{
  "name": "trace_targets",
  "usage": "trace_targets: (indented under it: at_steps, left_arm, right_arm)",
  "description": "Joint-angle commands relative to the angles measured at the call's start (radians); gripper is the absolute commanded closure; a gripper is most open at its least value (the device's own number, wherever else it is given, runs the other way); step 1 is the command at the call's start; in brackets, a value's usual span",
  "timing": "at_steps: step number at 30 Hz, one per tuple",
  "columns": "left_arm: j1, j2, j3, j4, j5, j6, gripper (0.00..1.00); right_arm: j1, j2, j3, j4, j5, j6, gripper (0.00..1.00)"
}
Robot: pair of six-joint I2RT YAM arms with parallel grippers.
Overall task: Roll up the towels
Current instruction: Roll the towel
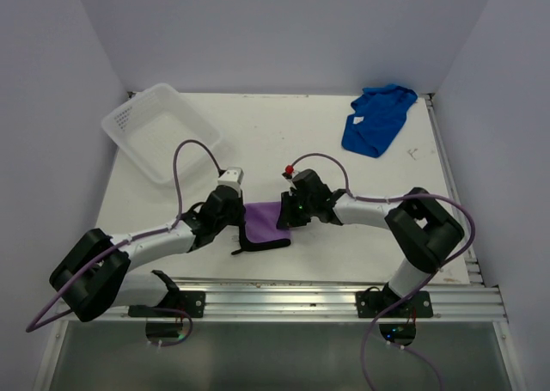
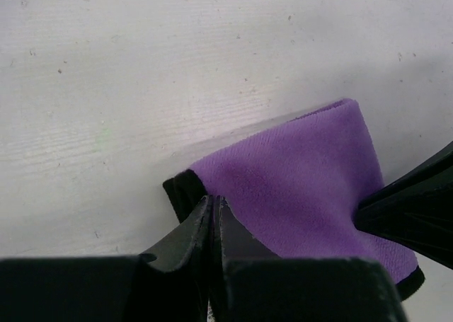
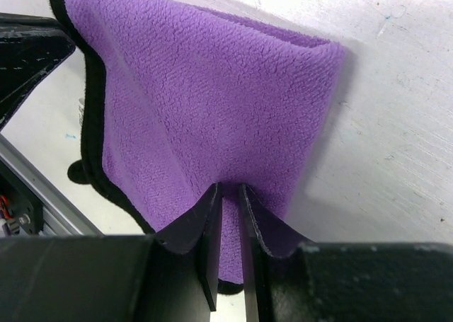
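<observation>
White table (image 1: 284,133) enclosed by plain pale walls, seen from above and from both wrists. The left gripper (image 2: 213,200) is shown closed to a thin slit on the black hem at one corner of the purple towel (image 1: 263,221). The right gripper (image 3: 228,189) is slightly open, with purple pile between its fingers at the opposite side (the cloth is drawn into a slight pucker there). The purple towel lies between the two grippers at the middle of the table's near edge. It appears folded into a small flat pad with a rounded fold on its far side, and no roll can be made out.

The blue towel (image 1: 376,120) is seen lying crumpled and apart at the far right corner, well away from both arms. A white basket (image 1: 161,133) is set askew at the far left corner, and no towel is seen in it.

The task is judged to be at an early stage: the purple towel is gripped but not rolled, and the blue one is untouched.
</observation>
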Motion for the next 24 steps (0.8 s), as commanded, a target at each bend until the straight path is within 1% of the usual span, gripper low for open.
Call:
trace_targets:
  at_steps: [1,4,7,10,12,16,17,19,23,24]
  left_arm:
    - [0.005,-0.001,0.049,-0.014,-0.035,0.033,0.92]
    - [0.005,-0.012,0.055,-0.029,-0.046,0.039,0.92]
    - [0.009,-0.013,0.049,-0.031,-0.049,0.056,0.92]
    - [0.023,-0.003,0.051,-0.04,-0.039,0.071,0.92]
    - [0.031,-0.003,0.058,-0.054,-0.033,0.076,0.91]
    - [0.046,-0.033,0.077,-0.077,-0.032,0.064,0.79]
    - [0.047,-0.041,0.086,-0.08,-0.03,0.053,0.73]
    - [0.047,-0.07,0.097,-0.098,-0.027,0.045,0.66]
    - [0.046,-0.107,0.133,-0.115,-0.032,0.044,0.59]
    - [0.047,-0.115,0.141,-0.158,-0.033,0.044,0.59]
  right_arm:
    - [0.003,-0.003,0.018,0.003,-0.018,0.004,0.8]
    - [0.004,0.037,-0.006,0.054,-0.02,0.014,0.8]
    - [0.004,0.032,-0.025,0.089,-0.026,0.035,0.79]
    - [0.004,-0.026,0.002,0.06,-0.023,0.029,0.75]
    - [0.004,-0.057,0.022,0.011,-0.008,0.015,0.73]
    - [0.001,-0.129,0.062,-0.099,0.031,-0.04,0.69]
    - [0.001,-0.159,0.066,-0.116,0.046,-0.046,0.69]
    - [-0.005,-0.192,0.046,-0.15,0.1,-0.045,0.64]
    - [-0.028,-0.302,-0.04,-0.135,0.176,0.026,0.57]
    - [-0.031,-0.319,-0.062,-0.112,0.186,0.046,0.56]
